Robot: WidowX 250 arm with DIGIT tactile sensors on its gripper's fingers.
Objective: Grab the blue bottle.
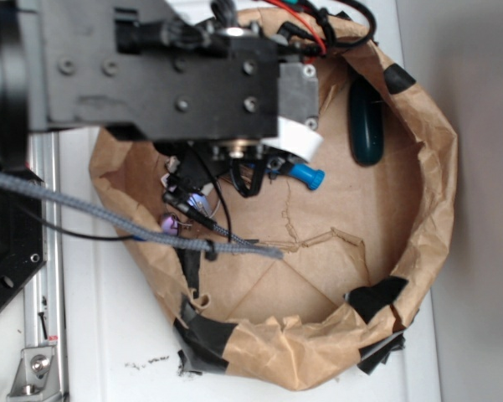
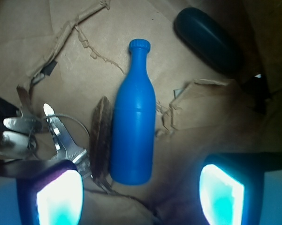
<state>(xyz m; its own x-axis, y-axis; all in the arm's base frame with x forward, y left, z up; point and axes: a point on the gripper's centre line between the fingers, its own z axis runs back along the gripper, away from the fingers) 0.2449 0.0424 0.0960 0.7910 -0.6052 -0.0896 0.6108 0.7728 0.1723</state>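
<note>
Keys [image 2: 56, 136] near blue bottle [image 2: 133, 126]

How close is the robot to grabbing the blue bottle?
Done: the gripper sits above the blue bottle, which lies flat on the brown paper. In hand: nothing, the fingers are open and apart from it. Left: lower, close, lift.

Brown strip [image 2: 101, 138] seemingly against blue bottle's [image 2: 133, 126] side.
</note>
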